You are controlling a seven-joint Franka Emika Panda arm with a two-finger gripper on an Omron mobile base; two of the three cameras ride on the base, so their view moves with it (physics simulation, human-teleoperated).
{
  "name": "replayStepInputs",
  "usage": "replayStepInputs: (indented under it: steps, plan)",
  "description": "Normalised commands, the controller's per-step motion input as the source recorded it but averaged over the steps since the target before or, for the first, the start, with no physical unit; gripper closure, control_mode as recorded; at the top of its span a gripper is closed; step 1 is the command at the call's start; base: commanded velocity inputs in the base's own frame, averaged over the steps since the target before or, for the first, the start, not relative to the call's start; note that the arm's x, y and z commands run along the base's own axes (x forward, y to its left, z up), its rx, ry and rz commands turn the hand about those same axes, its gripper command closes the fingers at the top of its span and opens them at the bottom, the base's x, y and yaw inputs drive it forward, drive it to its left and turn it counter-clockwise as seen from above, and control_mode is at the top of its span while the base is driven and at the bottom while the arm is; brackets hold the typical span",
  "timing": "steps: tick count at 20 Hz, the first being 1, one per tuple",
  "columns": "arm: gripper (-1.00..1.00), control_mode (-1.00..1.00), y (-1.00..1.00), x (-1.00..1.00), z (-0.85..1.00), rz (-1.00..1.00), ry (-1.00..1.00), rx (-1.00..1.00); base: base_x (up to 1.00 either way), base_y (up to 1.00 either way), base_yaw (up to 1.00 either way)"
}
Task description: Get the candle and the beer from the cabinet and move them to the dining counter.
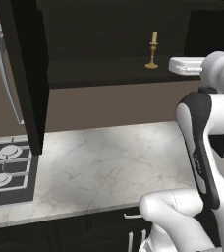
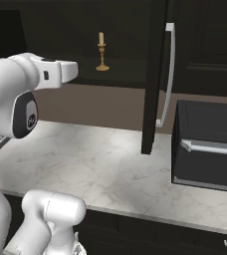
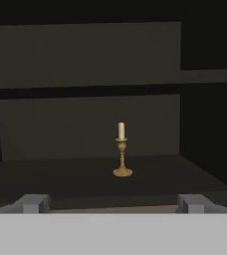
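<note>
spanning the top of both base views, the cabinet (image 1: 109, 59) stands with its doors swung out, one dark door (image 1: 23, 74) hanging at nine o'clock in the left base view and the other door (image 2: 155, 74) with its long silver handle (image 2: 169, 74) at three o'clock in the right base view. under it runs a marble counter (image 1: 109, 162) with a gas hob (image 1: 6, 170) at its eight o'clock edge in the left base view and a black box appliance (image 2: 207, 144) at four o'clock in the right base view. the white arm (image 1: 202, 133) reaches up toward the shelf. the gripper (image 3: 113, 204) sits at six o'clock in the hand view, fingers (image 3: 33, 203) spread wide and holding nothing. the candle (image 3: 122, 149) stands upright on the lower shelf, alone, dead ahead at twelve o'clock of the gripper and well apart from it.
</note>
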Motion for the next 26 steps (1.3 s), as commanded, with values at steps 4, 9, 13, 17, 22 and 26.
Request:
replayStepInputs:
  steps: [4,9,13,17,22,26]
  plan:
    - [-1.0,-1.0,0.0,0.39,0.02,0.0,0.03,0.0,0.0,0.0,0.0]
    - [-1.0,-1.0,-0.01,0.36,0.0,0.0,0.05,0.0,0.0,0.0,0.0]
    - [-1.0,-1.0,-0.08,0.32,0.0,0.0,0.04,0.0,0.0,0.0,0.0]
    - [-1.0,-1.0,-0.09,0.38,0.0,0.0,0.01,0.0,0.0,0.0,0.0]
    - [-1.0,-1.0,-0.04,0.43,0.0,0.0,0.0,0.0,0.0,0.0,0.0]
    - [-1.0,-1.0,0.0,0.45,0.02,0.0,0.01,0.0,0.0,0.0,0.0]
